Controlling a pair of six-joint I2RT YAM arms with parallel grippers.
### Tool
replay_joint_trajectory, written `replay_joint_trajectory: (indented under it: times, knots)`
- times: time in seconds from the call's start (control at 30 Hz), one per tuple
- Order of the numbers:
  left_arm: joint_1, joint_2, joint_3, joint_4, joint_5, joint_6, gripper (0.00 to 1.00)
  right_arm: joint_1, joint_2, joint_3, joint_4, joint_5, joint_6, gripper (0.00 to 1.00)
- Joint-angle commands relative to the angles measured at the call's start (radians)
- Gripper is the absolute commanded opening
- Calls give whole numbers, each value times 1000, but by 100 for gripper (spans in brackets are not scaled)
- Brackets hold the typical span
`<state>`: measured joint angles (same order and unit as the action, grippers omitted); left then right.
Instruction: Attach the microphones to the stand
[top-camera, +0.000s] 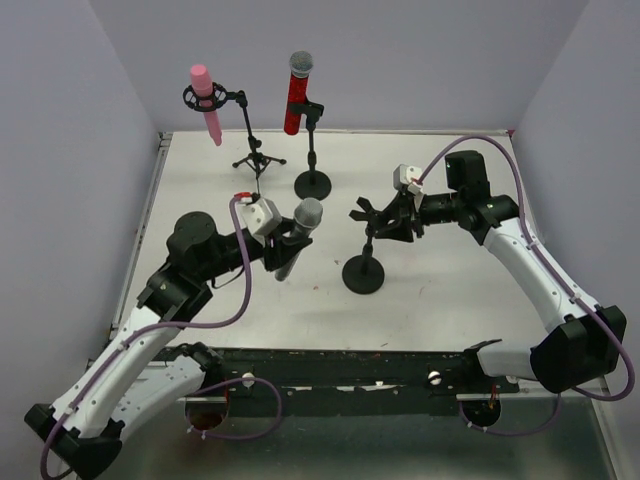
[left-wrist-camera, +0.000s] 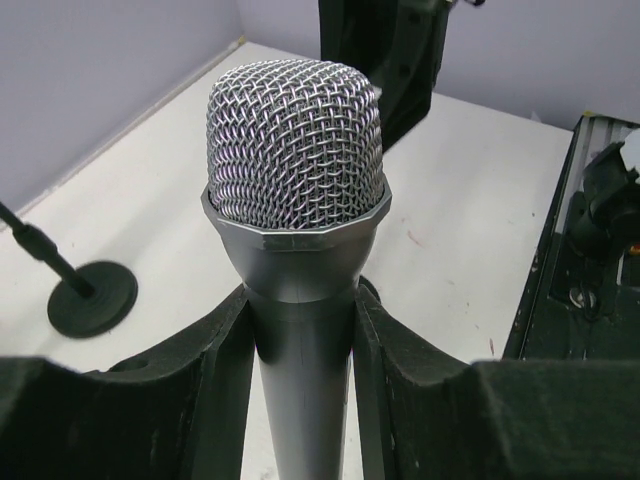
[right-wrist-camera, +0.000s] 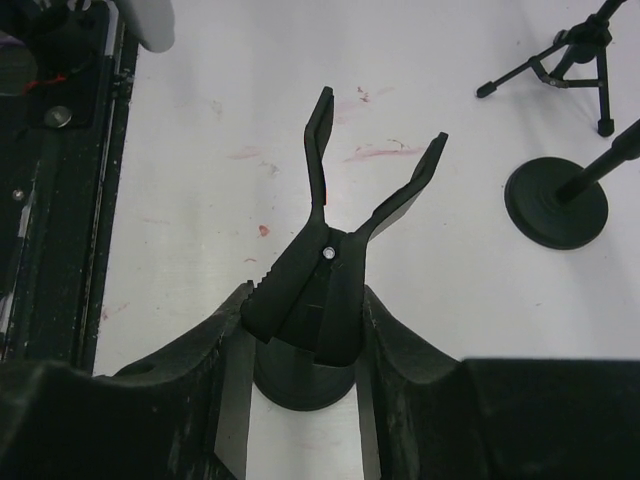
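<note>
My left gripper (top-camera: 284, 246) is shut on the silver-grey microphone (top-camera: 297, 236), held tilted above the table, mesh head up; in the left wrist view the fingers (left-wrist-camera: 225, 380) clamp its body (left-wrist-camera: 300, 330) just below the head. My right gripper (top-camera: 393, 222) is shut on the black clip (right-wrist-camera: 330, 270) of the near stand (top-camera: 363, 272), squeezing its handles so the prongs (right-wrist-camera: 375, 180) spread open. The pink microphone (top-camera: 206, 100) sits in the tripod stand's ring (top-camera: 255, 160). The red microphone (top-camera: 296, 92) with silver head sits in the round-base stand (top-camera: 312, 183).
The near stand's round base (right-wrist-camera: 300, 375) lies under the clip. A black rail (top-camera: 330, 365) runs along the table's near edge. Grey walls close in the back and sides. The far stands' bases show in the right wrist view (right-wrist-camera: 556, 200).
</note>
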<state>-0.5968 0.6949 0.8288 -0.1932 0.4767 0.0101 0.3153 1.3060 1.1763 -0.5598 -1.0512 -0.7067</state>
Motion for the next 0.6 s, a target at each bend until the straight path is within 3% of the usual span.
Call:
replay_joint_trajectory:
  times: [0.0,0.2,0.37,0.4,0.5,0.57]
  knots:
    - [6,155,162,122,92,-4,0,8,-22,-4,-26,-27,-5,19]
    - [3,406,332,189,160,-36,0,7,-4,28,-78,-50,-46,17]
    - [-8,521,360,333,178,-50,0,8,18,42,-95,-72,-56,20]
    - [-8,546,369,343,171,-52,0,8,21,43,-98,-75,-56,22]
    - [-9,580,391,362,168,-59,0,7,10,36,-77,-79,-24,49]
    - [-9,588,389,374,165,-65,0,8,-2,26,-51,-78,-1,61]
